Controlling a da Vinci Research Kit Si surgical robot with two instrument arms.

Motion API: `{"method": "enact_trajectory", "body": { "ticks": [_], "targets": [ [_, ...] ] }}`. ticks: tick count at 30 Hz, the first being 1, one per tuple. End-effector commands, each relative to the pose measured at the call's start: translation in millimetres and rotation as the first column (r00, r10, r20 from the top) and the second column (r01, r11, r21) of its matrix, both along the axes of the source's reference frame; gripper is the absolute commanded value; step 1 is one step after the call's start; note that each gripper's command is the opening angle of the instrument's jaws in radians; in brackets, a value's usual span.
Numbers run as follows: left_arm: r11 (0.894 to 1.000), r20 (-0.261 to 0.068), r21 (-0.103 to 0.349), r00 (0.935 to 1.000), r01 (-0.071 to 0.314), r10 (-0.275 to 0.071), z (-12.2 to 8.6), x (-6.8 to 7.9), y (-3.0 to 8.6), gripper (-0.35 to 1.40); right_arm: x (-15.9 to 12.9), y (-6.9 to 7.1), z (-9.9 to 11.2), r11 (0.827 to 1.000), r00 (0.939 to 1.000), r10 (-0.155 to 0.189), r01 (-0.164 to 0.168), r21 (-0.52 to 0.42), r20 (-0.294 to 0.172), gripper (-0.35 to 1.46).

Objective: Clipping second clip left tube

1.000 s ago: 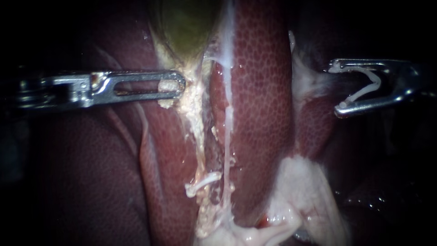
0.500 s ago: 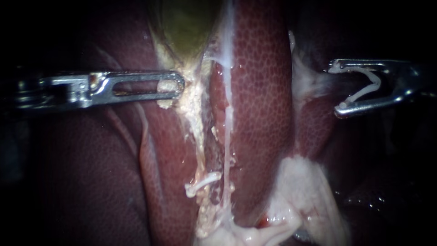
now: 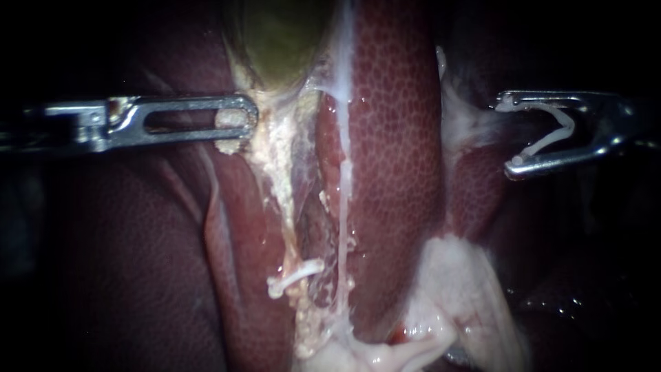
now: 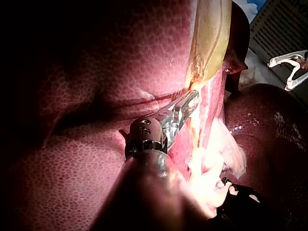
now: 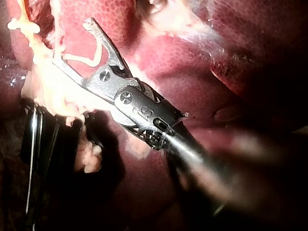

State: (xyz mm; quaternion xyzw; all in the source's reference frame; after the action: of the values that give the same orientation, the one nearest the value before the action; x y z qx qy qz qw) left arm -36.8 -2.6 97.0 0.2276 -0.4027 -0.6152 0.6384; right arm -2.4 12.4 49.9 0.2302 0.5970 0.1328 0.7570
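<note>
Slotted steel left claw (image 3: pixel 249 118) level, clamped on crumbly pale tissue (image 3: pixel 268 146); splayed right claw (image 3: pixel 507 136) gripping white V-shaped clip (image 3: pixel 551 141) inside.

Left instrument (image 3: pixel 248 118) and right instrument (image 3: pixel 508 134): smooth, bright polished metal. The clip (image 3: pixel 551 134) seated in the right jaws is white, matt and plastic-like. Pale tissue (image 3: pixel 275 148) at the left jaws is rough and crumbly. Liver (image 3: pixel 392 172) between both instruments is wet, glossy and finely mottled. Gallbladder (image 3: pixel 282 41) is smooth with a dull sheen.
</note>
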Motion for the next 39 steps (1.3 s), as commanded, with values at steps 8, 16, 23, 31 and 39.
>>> {"method": "enact_trajectory", "body": {
  "ticks": [8, 16, 23, 31, 39],
  "targets": [
    [1.000, 0.002, -0.005, 0.9999, 0.012, -0.012, -0.7, 1.0, 0.4, -0.35, 0.1, -0.1, 0.0, 1.000, 1.0000, 0.001, -0.001, -0.001, -0.001, 0.60],
    [1.000, 0.002, -0.005, 0.9999, 0.012, -0.012, -0.7, 1.1, 0.4, -0.35, 0.2, -0.1, 0.1, 1.000, 1.0000, 0.001, -0.001, -0.002, -0.001, 0.60],
    [1.000, 0.002, -0.005, 0.9999, 0.012, -0.012, -0.7, 1.1, 0.4, -0.35, 0.9, -0.7, 0.4, 1.000, 1.0000, 0.005, -0.005, -0.008, -0.006, 0.60],
    [1.000, 0.000, -0.006, 0.9999, 0.014, -0.014, -0.7, 1.1, 0.4, -0.35, 3.8, -2.5, 2.6, 1.000, 0.9995, 0.004, -0.004, -0.022, -0.033, 0.60],
    [1.000, 0.000, -0.006, 0.9999, 0.014, -0.014, -0.7, 1.1, 0.3, -0.35, 8.2, -5.8, 5.6, 0.999, 0.9980, -0.015, 0.017, 0.033, -0.061, 0.60]
  ]
}}
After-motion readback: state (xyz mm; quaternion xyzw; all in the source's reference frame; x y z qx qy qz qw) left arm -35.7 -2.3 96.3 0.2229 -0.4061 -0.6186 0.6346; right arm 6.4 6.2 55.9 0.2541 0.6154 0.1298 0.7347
